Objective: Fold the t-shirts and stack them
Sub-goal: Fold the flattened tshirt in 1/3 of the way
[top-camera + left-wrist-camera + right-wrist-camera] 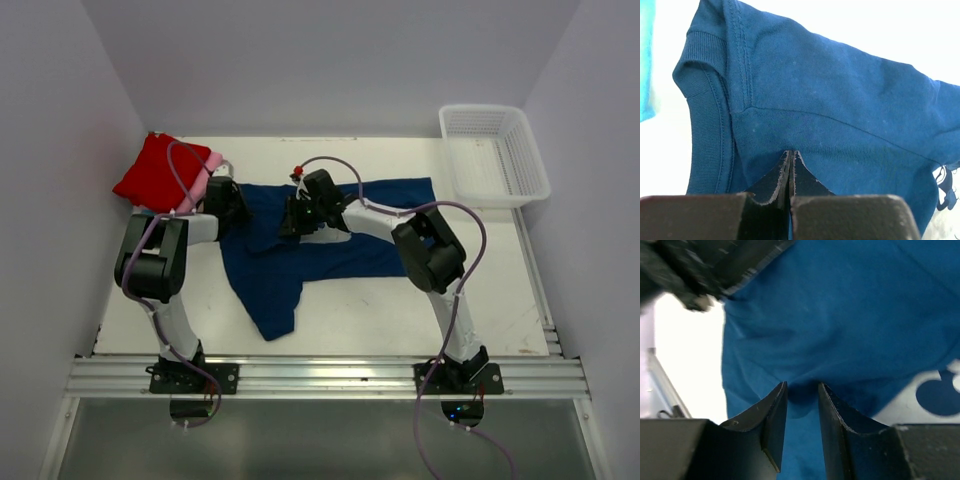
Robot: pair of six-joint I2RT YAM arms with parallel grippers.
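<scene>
Both arms on navy tee (pixel 330 250): left fingers (pixel 790 165) clamped on it, right fingers (pixel 801 405) apart; basket (pixel 530 190) w/ nothing visible.

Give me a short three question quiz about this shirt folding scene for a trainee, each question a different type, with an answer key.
1. True or false: the left gripper is shut on the blue shirt.
2. Multiple choice: where is the white basket? A) far right corner of the table B) beside the left arm's base C) on the blue shirt
3. Fill in: the folded red shirt lies on a ____ one.

Key: 1 true. 2 A. 3 pink.
</scene>
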